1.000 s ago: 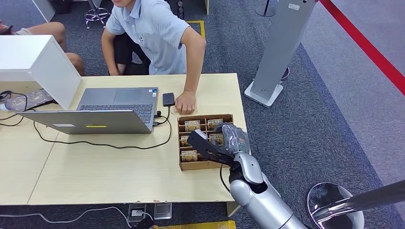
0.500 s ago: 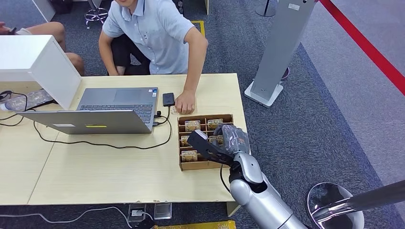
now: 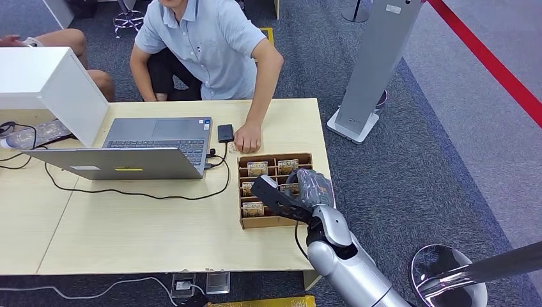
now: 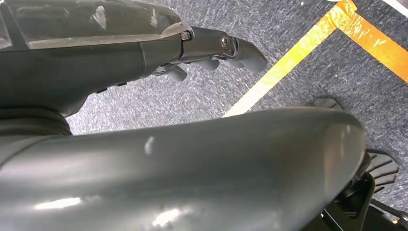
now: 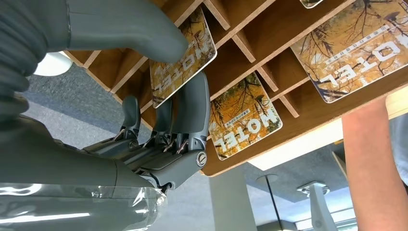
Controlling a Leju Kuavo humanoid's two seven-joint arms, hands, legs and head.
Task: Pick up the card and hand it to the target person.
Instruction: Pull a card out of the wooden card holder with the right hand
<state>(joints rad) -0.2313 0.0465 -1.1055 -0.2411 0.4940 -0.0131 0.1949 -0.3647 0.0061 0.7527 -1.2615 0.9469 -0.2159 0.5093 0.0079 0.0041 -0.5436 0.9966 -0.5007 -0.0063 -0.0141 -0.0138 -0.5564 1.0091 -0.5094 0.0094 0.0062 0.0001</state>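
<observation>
Card (image 5: 182, 55): hotel key card, pinched between the right hand's (image 5: 144, 120) thumb on its printed face and the dark fingers (image 5: 190, 113) behind it. It sits tilted at the divider of one compartment of the wooden card box (image 3: 244, 192), its lower part apparently still inside the slot. Pinch grip across the flat faces suits a thin card that offers only an edge above the dividers.

Other cards stand leaning in neighbouring compartments, one per cell, so each can be taken singly.

Box stands near the worktop's right-hand edge, within the right arm's reach.

Person (image 3: 204, 45) crouches at the far side, one hand resting on the worktop just beyond the box; likely the recipient.

Left hand (image 4: 211, 48) hangs over carpet, fingers curled, holding nothing.

Laptop (image 3: 147, 144) beside the box, uninvolved.
</observation>
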